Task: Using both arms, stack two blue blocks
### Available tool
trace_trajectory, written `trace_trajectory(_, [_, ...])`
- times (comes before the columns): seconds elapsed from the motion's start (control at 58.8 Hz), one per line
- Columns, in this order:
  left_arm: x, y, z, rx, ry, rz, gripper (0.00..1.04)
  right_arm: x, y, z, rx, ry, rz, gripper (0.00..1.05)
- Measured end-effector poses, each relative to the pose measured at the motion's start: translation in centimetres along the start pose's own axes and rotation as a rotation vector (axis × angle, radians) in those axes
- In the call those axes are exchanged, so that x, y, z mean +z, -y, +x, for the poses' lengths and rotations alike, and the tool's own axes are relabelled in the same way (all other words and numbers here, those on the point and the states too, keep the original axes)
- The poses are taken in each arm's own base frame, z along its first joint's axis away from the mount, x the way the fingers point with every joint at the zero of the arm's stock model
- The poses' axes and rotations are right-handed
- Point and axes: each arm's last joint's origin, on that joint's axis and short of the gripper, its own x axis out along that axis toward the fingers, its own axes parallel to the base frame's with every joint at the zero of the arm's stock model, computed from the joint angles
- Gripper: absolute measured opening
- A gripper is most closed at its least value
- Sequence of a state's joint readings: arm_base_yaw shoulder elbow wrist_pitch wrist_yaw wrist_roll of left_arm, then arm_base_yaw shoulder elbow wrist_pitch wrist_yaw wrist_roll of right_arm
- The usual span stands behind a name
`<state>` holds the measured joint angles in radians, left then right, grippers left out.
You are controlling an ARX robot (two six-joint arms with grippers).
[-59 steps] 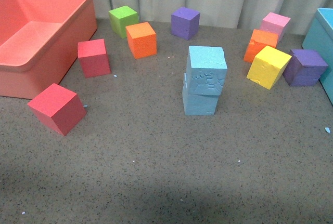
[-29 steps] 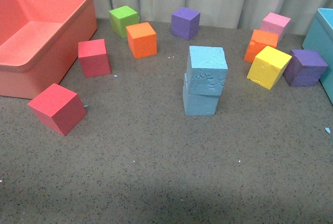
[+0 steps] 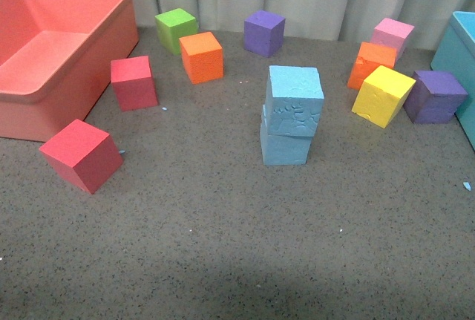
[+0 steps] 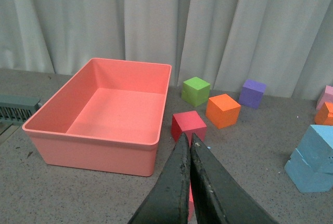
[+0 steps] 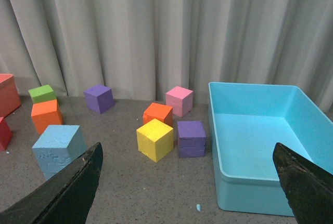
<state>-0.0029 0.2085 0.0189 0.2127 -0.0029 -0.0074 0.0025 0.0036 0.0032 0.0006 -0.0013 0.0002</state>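
Observation:
Two sky-blue blocks stand stacked in the middle of the table: the upper blue block [image 3: 295,101] sits on the lower blue block [image 3: 285,147], turned slightly askew. The stack also shows in the left wrist view [image 4: 314,157] and the right wrist view [image 5: 58,150]. Neither gripper shows in the front view. My left gripper [image 4: 188,140] is shut and empty, raised above the table near the red cubes, well left of the stack. My right gripper [image 5: 190,159] is open wide and empty, well right of the stack.
A salmon bin [image 3: 44,97] stands at the left, a teal bin [image 3: 462,75] at the right edge. Red cubes [image 3: 82,154] [image 3: 133,82], green [image 3: 176,29], orange [image 3: 201,56], purple [image 3: 264,33], pink [image 3: 392,36], orange [image 3: 372,64], yellow [image 3: 383,95] and purple [image 3: 435,96] cubes lie around. A curtain closes the back.

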Motion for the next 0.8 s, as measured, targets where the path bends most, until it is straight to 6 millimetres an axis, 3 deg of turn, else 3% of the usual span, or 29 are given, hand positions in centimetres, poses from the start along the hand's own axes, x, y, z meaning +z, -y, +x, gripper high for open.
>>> trace_trajectory(0.289, [-0.3, 0.0, -1.4, -0.003, -0.007, 0.0, 0.04, 0.0, 0.0, 0.0, 0.0, 0.0, 0.0, 0.95])
trace_trajectory(0.374, [-0.3, 0.0, -1.4, -0.002, -0.007, 0.0, 0.23, 0.0, 0.0, 0.0, 0.0, 0.0, 0.0, 0.95])
trace_trajectory(0.799, [-0.3, 0.0, -1.4, -0.002, -0.006, 0.0, 0.97, 0.0, 0.0, 0.0, 0.0, 0.0, 0.0, 0.95])
